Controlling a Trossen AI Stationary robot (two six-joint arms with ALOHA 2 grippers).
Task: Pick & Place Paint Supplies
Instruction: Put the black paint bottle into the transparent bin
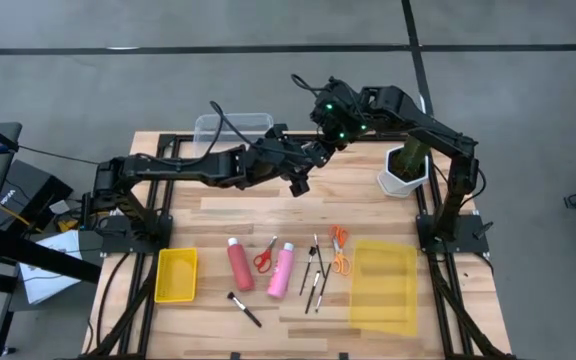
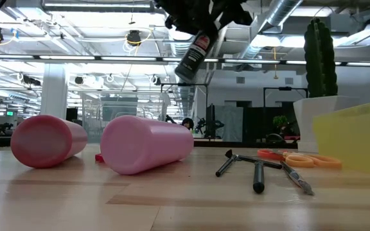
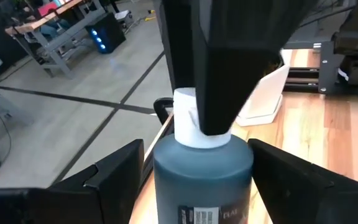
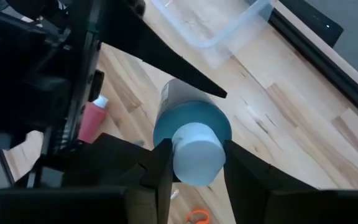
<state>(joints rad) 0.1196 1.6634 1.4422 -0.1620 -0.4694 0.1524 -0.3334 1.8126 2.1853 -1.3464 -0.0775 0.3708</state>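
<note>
A small dark paint bottle [image 2: 194, 54] with a white cap hangs high over the middle of the table's far half. My right gripper [image 4: 194, 163] is shut on it from above. My left gripper [image 3: 197, 171] reaches in from the table's left and is open. Its two fingers [image 3: 114, 177] stand on either side of the bottle's dark body [image 3: 204, 180], and a narrow gap shows beside one of them. In the high view the two grippers meet around the bottle [image 1: 298, 183]. My right gripper pinches the bottle's white cap [image 4: 194, 152] between its two fingers, one on each side. The fingers slant down from above. The bottle hangs below them, tilted, its base toward the table's left, clear of the table.
On the near half lie a red bottle [image 1: 239, 264], a pink bottle [image 1: 281, 270], red scissors [image 1: 265, 256], orange scissors [image 1: 339, 250] and thin brushes [image 1: 314, 270]. A yellow bin [image 1: 176, 275], a yellow tray [image 1: 384, 285], a clear bin [image 1: 230, 130] and a potted plant [image 1: 405, 170] stand around.
</note>
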